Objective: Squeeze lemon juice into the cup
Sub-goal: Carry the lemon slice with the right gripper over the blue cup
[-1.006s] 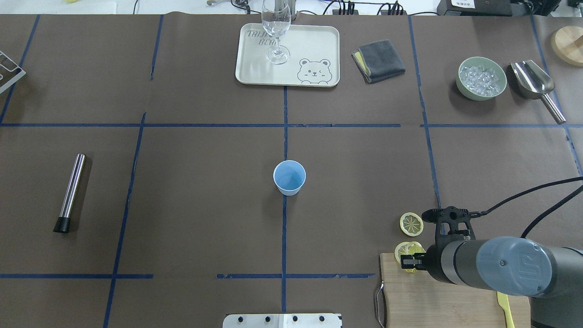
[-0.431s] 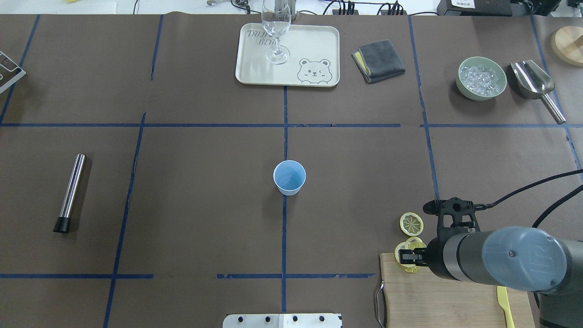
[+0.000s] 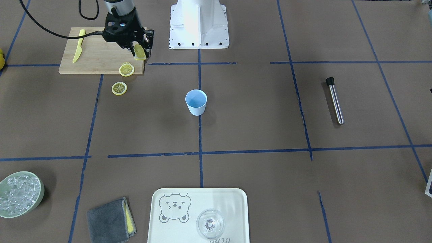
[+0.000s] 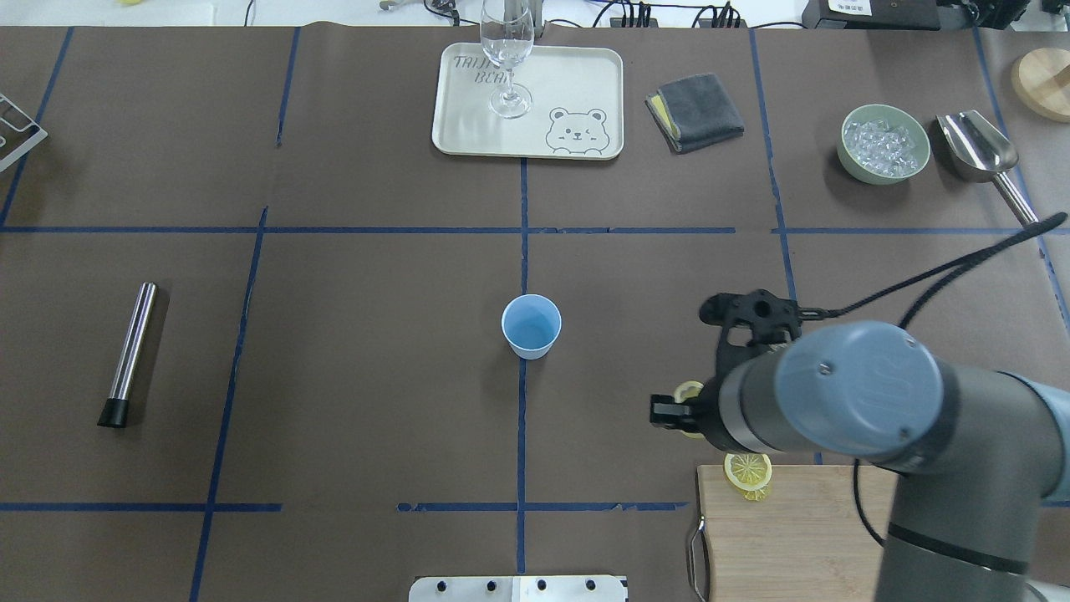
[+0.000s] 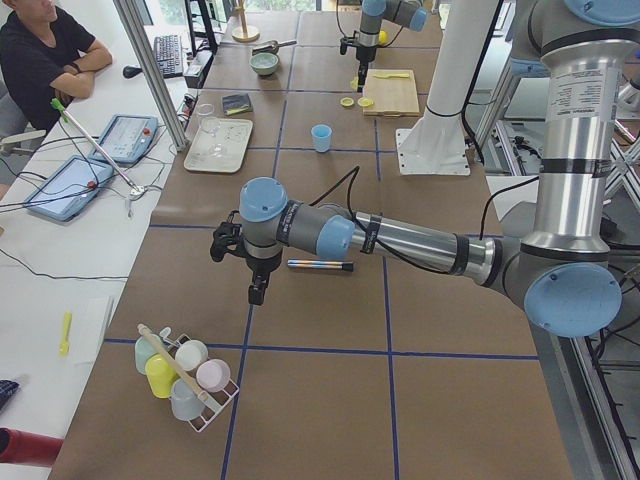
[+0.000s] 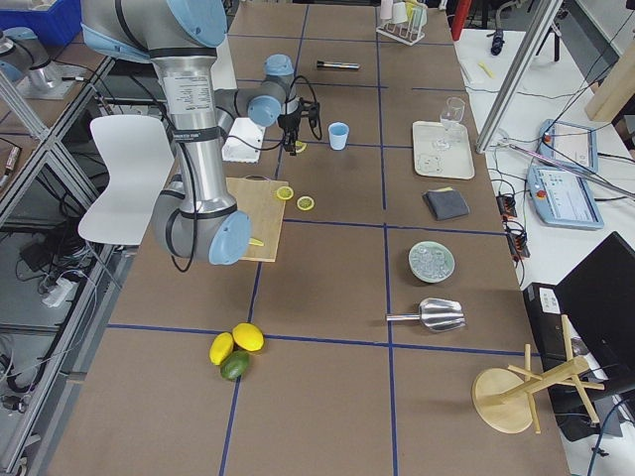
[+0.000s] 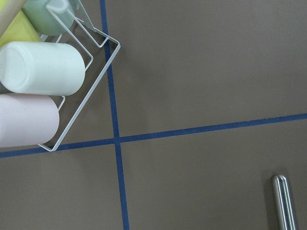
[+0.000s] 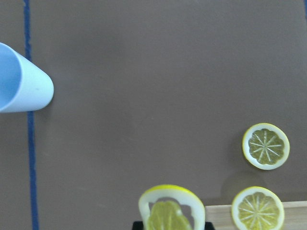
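My right gripper (image 4: 679,410) is part open around a thin yellow lemon slice (image 3: 138,53) and holds it on edge in the air, off the corner of the wooden board. In the right wrist view the slice (image 8: 171,210) sits between the jaws at the bottom. The light-blue cup (image 4: 531,326) stands upright at the table's middle, to the gripper's left and apart from it (image 8: 21,81). Two more slices lie flat: one on the board's corner (image 3: 126,69), one on the table (image 3: 119,88). My left gripper (image 5: 257,290) shows only in the exterior left view; I cannot tell whether it is open or shut.
A wooden cutting board (image 3: 98,50) carries a yellow knife (image 3: 78,50). At the far side are a tray (image 4: 577,84) with a clear glass (image 4: 506,58), a grey cloth (image 4: 694,111), a green bowl of ice (image 4: 884,142) and a scoop (image 4: 978,150). A metal rod (image 4: 129,353) lies left.
My right gripper has risen from the board with the lemon slice and moved left and forward, toward the cup. One slice stays on the board's corner.
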Action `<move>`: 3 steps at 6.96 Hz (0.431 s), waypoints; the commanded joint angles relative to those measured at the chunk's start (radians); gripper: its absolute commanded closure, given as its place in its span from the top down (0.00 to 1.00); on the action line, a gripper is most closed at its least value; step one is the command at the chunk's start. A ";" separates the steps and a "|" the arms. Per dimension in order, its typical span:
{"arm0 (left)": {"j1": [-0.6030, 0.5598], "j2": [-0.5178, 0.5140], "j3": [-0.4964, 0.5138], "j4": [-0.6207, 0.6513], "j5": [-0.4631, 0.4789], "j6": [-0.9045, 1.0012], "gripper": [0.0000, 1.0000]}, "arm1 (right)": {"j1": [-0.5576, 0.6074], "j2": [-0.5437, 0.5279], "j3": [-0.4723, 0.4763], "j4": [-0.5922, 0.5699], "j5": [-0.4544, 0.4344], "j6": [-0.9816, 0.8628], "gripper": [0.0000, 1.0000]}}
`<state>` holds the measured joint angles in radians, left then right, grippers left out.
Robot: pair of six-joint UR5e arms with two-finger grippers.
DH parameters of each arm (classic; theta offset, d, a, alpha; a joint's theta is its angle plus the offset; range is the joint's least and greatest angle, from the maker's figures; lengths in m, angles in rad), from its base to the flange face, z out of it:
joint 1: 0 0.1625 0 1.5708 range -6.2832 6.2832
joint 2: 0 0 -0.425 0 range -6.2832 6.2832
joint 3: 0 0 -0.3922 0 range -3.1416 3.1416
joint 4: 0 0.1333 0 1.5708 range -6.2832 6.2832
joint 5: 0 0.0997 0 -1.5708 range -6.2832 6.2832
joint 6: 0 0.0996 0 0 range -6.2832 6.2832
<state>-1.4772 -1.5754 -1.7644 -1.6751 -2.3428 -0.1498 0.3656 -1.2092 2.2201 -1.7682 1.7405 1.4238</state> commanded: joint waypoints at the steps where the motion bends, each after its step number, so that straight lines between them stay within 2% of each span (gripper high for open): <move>1: 0.002 0.000 0.010 0.000 0.000 0.003 1.00 | 0.058 0.296 -0.222 -0.111 -0.002 -0.012 0.48; 3: 0.000 -0.001 0.029 -0.005 -0.001 0.006 1.00 | 0.079 0.370 -0.391 -0.015 -0.007 -0.017 0.48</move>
<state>-1.4768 -1.5763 -1.7447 -1.6776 -2.3434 -0.1454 0.4299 -0.8918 1.9311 -1.8312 1.7365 1.4089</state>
